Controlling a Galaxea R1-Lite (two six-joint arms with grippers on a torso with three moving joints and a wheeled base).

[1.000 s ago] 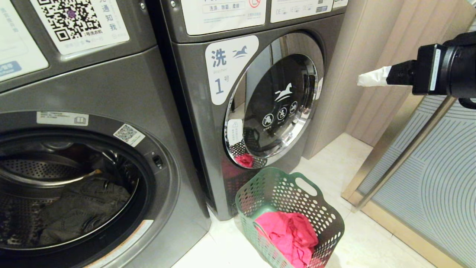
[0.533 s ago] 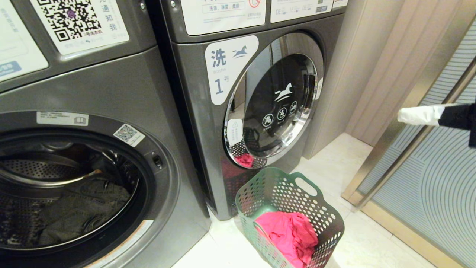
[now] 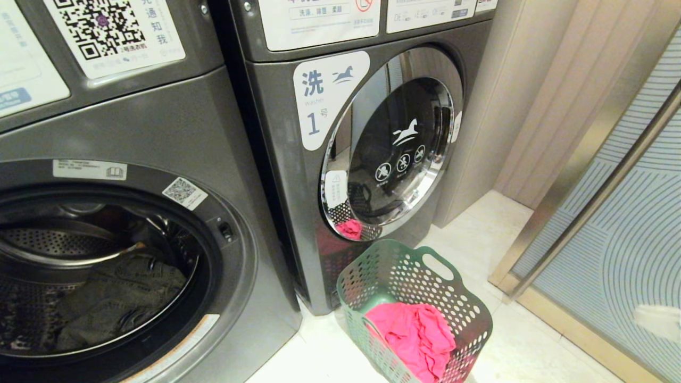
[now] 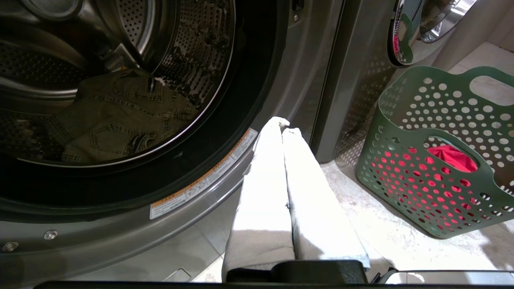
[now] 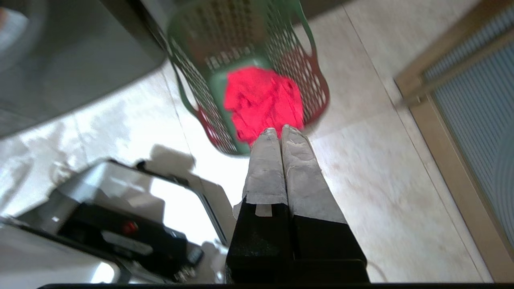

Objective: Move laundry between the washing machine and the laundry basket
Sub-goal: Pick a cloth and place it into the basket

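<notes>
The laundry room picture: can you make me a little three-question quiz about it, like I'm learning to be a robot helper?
1. True or false: the red garment lies inside the green basket.
2. What sits in the open washer drum? A) an orange towel B) a dark olive-grey garment C) nothing
3. Fill in: the shut washer door beside the basket carries a label with the number ___.

Key: 1 true. 2 B. 3 one. Bonus fact: the left gripper and the right gripper are both shut and hold nothing.
</notes>
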